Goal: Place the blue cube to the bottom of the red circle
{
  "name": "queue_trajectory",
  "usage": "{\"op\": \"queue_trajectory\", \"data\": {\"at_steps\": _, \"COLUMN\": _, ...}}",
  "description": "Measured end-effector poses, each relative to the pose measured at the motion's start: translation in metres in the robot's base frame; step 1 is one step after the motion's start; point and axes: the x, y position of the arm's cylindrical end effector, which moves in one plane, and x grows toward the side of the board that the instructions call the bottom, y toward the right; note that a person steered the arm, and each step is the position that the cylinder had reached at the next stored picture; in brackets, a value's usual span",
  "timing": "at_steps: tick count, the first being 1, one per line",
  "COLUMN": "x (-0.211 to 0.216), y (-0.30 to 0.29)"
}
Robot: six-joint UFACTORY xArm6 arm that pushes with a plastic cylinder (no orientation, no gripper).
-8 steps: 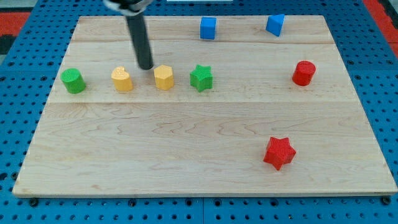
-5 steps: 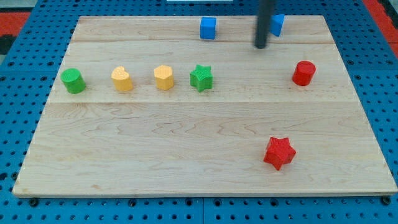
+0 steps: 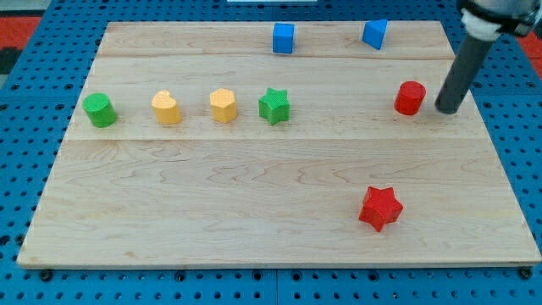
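Note:
The blue cube (image 3: 283,38) stands near the board's top edge, at the middle. A second blue block (image 3: 374,34), wedge-like, sits to its right. The red circle (image 3: 410,98) is at the board's right side. My tip (image 3: 447,110) is just right of the red circle, a small gap apart, and far from the blue cube.
A green circle (image 3: 100,110), a yellow heart (image 3: 166,108), a yellow hexagon (image 3: 223,105) and a green star (image 3: 273,106) form a row at the left and middle. A red star (image 3: 378,208) lies at the lower right. The wooden board (image 3: 254,212) rests on a blue pegboard.
My tip has swept from between the yellow blocks, past the top blue blocks, to the right of the red circle. The red circle has shifted slightly left.

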Motion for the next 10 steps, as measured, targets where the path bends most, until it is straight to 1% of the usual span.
{"op": "queue_trajectory", "data": {"at_steps": 1, "x": -0.005, "y": -0.045}}
{"op": "queue_trajectory", "data": {"at_steps": 2, "x": -0.043, "y": -0.045}}
{"op": "queue_trajectory", "data": {"at_steps": 3, "x": -0.029, "y": -0.023}}
{"op": "queue_trajectory", "data": {"at_steps": 4, "x": -0.034, "y": 0.026}}
{"op": "queue_trajectory", "data": {"at_steps": 5, "x": -0.053, "y": -0.014}}
{"op": "queue_trajectory", "data": {"at_steps": 6, "x": -0.054, "y": -0.027}}
{"op": "queue_trajectory", "data": {"at_steps": 7, "x": -0.033, "y": -0.040}}
{"op": "queue_trajectory", "data": {"at_steps": 8, "x": -0.041, "y": -0.123}}
{"op": "queue_trajectory", "data": {"at_steps": 9, "x": -0.130, "y": -0.100}}
{"op": "queue_trajectory", "data": {"at_steps": 10, "x": -0.195, "y": -0.126}}
